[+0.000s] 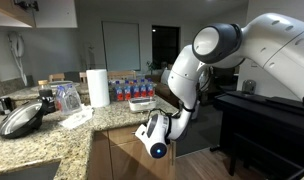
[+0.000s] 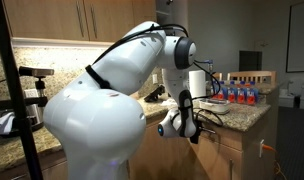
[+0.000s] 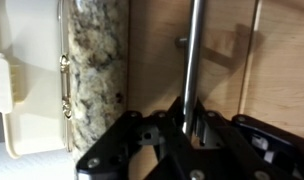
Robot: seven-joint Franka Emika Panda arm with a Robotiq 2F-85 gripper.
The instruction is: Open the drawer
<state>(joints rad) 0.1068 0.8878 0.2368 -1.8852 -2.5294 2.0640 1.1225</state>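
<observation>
The drawer [image 3: 152, 70] sits right under the counter [image 3: 92, 70] edge, its light wood front in the middle of the wrist view, and it looks shut against the cabinet. The silver bar handle [image 3: 193, 60] runs along that front, just below the granite lip. And the hand [image 3: 189, 125] is on it: the black fingers [image 3: 205, 128] are clenched around the bar handle, one on each side, metal pinched between them. In both exterior views the hand [image 1: 152, 135] hangs off the front of the counter, just under its edge, with the white arm [image 2: 112, 90] bent down to it from above. Up on the counter, back from that edge, stands a paper towel roll [image 1: 97, 87], with a pack of water bottles [image 1: 127, 88] beside it. Further along the counter lies a dark pan [image 1: 20, 120], well away from the hand.
</observation>
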